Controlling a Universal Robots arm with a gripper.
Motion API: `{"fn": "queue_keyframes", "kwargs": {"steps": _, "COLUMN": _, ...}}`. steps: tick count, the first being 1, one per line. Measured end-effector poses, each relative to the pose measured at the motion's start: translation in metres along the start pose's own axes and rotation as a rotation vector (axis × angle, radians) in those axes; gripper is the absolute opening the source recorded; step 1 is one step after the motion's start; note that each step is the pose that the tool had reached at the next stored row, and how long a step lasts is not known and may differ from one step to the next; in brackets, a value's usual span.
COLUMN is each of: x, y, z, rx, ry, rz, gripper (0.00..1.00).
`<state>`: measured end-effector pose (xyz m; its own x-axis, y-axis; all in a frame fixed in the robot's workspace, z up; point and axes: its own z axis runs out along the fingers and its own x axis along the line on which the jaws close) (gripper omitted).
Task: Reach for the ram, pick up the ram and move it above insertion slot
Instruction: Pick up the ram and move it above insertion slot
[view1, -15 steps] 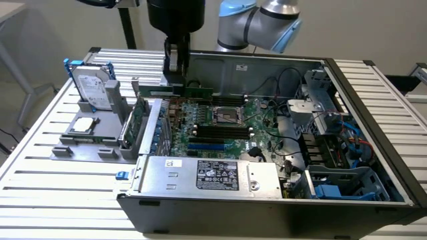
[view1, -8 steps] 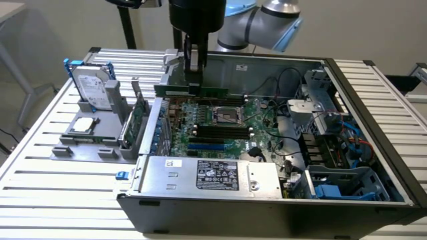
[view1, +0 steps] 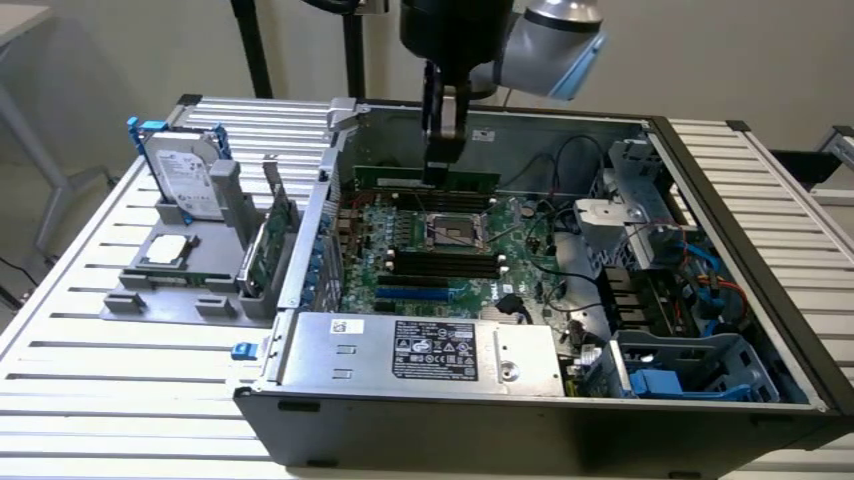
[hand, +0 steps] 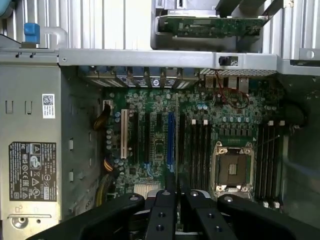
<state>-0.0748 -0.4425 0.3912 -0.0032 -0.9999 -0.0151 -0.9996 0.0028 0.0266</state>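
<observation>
claw (view1: 442, 160) grips the ram (view1: 424, 180) over the motherboard (view1: 441, 250); carrying step; aligning with a slot (view1: 434, 262) looks due.

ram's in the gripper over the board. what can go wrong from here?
1. The gripper holds the ram by a short stretch near its middle, so it may tilt or slip.
2. It hangs near the open CPU socket; a drop could land there.
3. The black slots lie close together, so a small offset could line it up with the wrong one.
</observation>
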Motion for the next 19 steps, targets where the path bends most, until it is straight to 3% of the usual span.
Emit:
{"fn": "queue_keyframes", "kwargs": {"steps": 5, "x": -0.013, "y": -0.0165, "z": 0.0009, "rx": 0.0000, "ry": 0.0002, "rz": 0.000, "gripper": 0.13}}
{"fn": "queue_keyframes", "kwargs": {"steps": 9, "x": -0.027, "y": -0.0229, "z": 0.0027, "rx": 0.0001, "ry": 0.0016, "rz": 0.000, "gripper": 0.13}}
{"fn": "queue_keyframes", "kwargs": {"steps": 12, "x": -0.033, "y": -0.0249, "z": 0.0035, "rx": 0.0016, "ry": 0.0019, "rz": 0.000, "gripper": 0.13}}
{"fn": "queue_keyframes", "kwargs": {"steps": 19, "x": -0.034, "y": -0.0252, "z": 0.0037, "rx": 0.0018, "ry": 0.0018, "rz": 0.001, "gripper": 0.13}}
